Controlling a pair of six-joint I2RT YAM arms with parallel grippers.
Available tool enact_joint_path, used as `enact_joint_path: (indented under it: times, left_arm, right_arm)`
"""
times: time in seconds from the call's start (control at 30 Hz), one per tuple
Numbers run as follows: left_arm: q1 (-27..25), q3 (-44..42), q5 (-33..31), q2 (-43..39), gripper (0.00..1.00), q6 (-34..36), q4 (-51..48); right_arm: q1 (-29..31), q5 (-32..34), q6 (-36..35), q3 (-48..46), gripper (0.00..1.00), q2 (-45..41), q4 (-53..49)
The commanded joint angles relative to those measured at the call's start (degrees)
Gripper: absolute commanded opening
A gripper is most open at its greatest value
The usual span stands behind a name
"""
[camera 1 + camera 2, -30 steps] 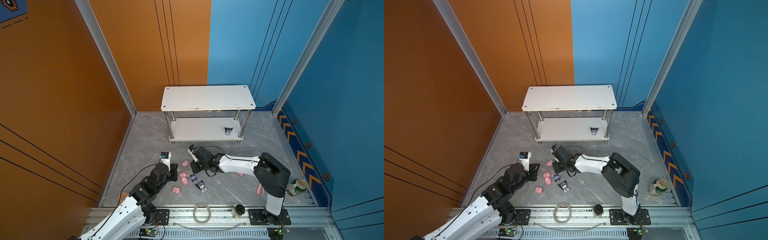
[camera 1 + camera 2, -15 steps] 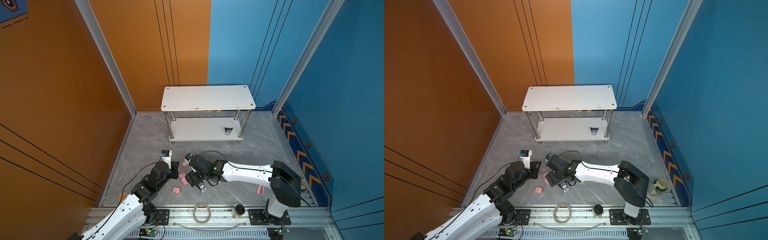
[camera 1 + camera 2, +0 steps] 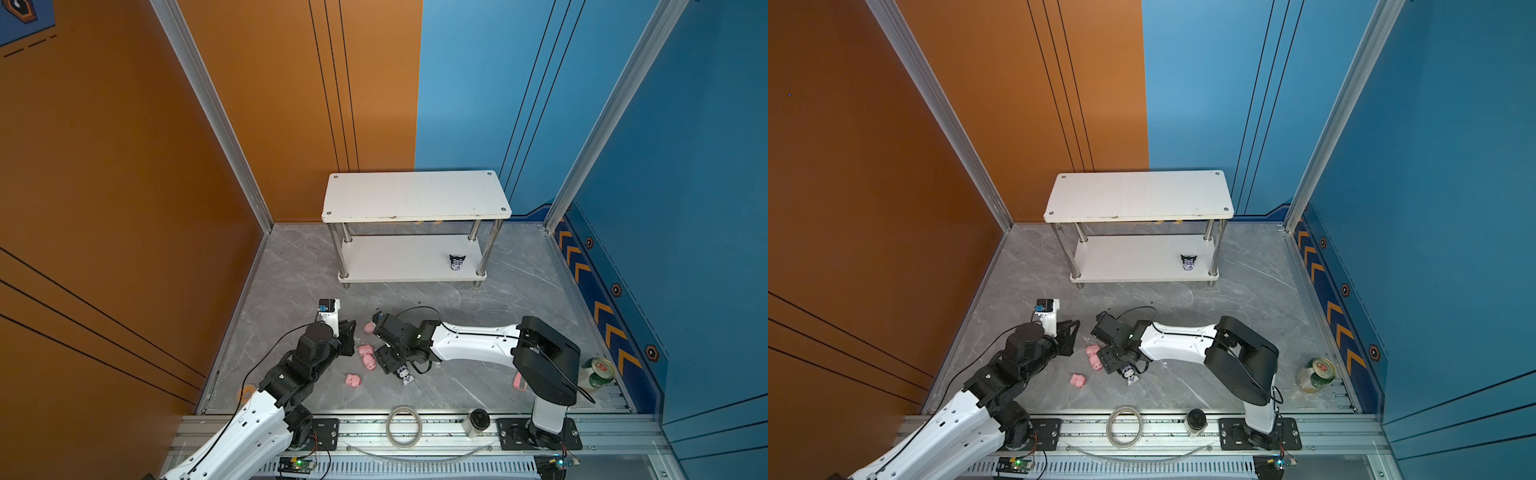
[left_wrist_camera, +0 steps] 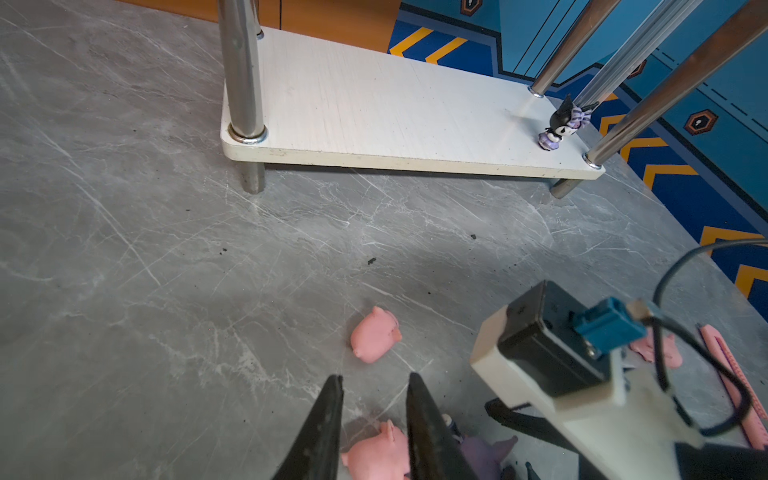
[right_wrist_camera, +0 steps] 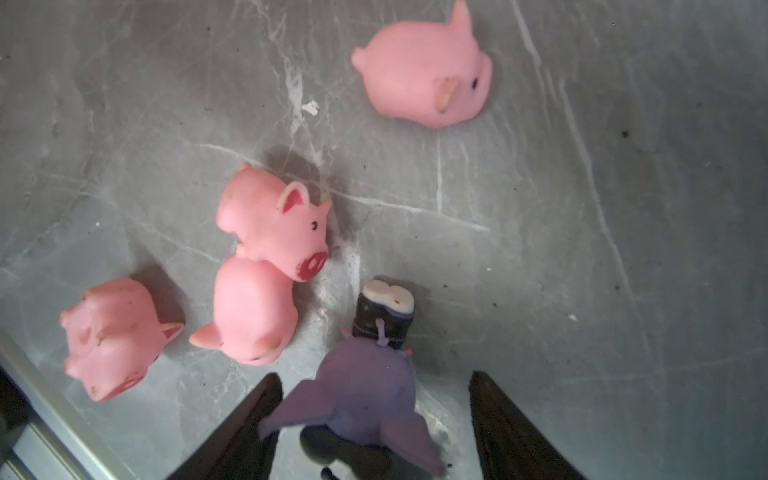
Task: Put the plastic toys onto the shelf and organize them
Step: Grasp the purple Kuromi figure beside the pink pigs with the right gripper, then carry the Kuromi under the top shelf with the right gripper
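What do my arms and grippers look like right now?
White shells and black joints on left arm and right arm. Black tapered fingers on left gripper and right gripper. Each wrist carries a black camera on a white mount with a blue plug and black cable.

Small white two-tier shelf [image 3: 415, 195], chrome tube legs, on grey marbled floor [image 3: 519, 299]. One tiny black-white-purple pointed-eared figure [image 3: 457, 262] upright on its lower board, right end. Five tiny pink plastic pigs [image 3: 353, 380] loose on the floor in front.

Right jaws now wide around figure [image 5: 365, 386]
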Motion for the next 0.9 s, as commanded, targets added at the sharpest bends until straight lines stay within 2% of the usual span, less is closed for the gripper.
enact_joint_path:
  times: [0.0,0.1,0.3,0.47,0.63,0.87]
  left_arm:
    - [1.0,-0.7,1.8,0.3,0.29,1.2,0.7]
    - [1.5,-0.7,2.4,0.7,0.29,1.2,1.2]
    - [2.2,-0.9,3.4,1.2,0.29,1.3,2.0]
    - [2.5,-1.0,4.1,1.2,0.29,1.3,2.3]
    - [2.7,-1.1,4.1,0.4,0.29,1.2,2.2]
    - [3.0,-1.1,4.1,0.1,0.29,1.2,1.9]
  right_arm:
    - [-0.2,-0.5,3.0,1.6,0.62,1.2,0.1]
    - [-0.2,-0.1,4.7,1.9,0.48,1.5,-0.9]
    - [-0.2,1.9,7.0,3.4,0.34,1.4,-4.3]
    - [-1.9,6.9,4.8,8.4,0.30,0.7,-11.6]
    - [-7.3,16.6,-1.2,17.2,0.28,0.2,-21.8]
    - [-15.2,21.5,-8.5,26.3,0.27,4.7,-23.9]
